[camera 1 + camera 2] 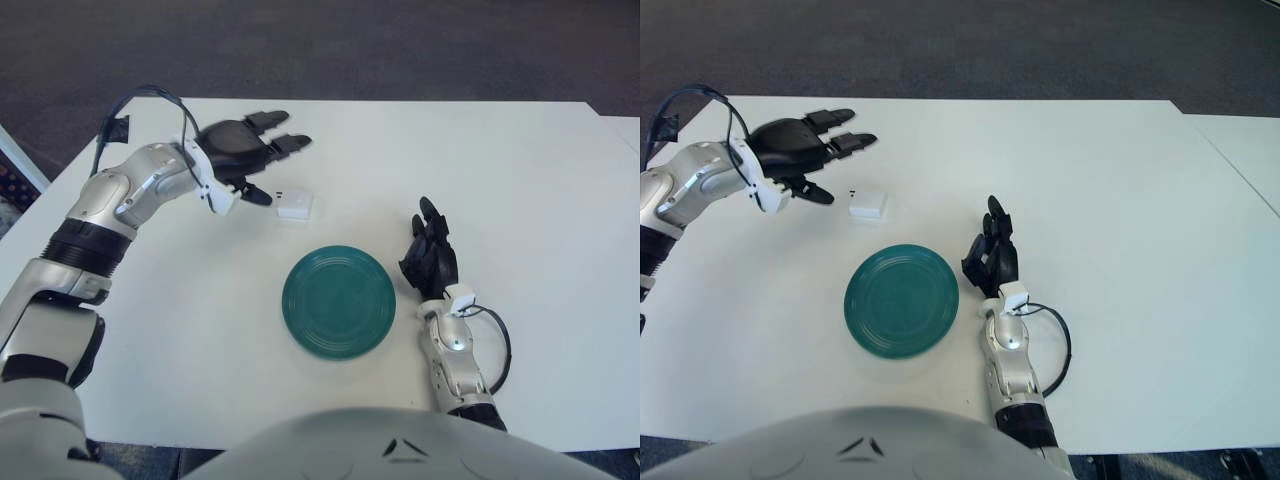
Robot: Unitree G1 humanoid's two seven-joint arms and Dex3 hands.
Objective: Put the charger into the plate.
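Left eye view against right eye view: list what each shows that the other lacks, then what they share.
Only the left eye view shows the left upper arm and shoulder at the frame's left edge.

The right eye view shows more of a second table edge at far right.

Both show the white charger on the table beyond the green plate, the left hand open and spread beside the charger, not touching it, and the right hand beside the plate's right.

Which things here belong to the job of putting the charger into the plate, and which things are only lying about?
Belong to the job:
- white charger, on the table
- green plate, nothing in it
- left robot hand, open, beside the charger

Only there:
- right robot hand, idle, right of the plate
- white table
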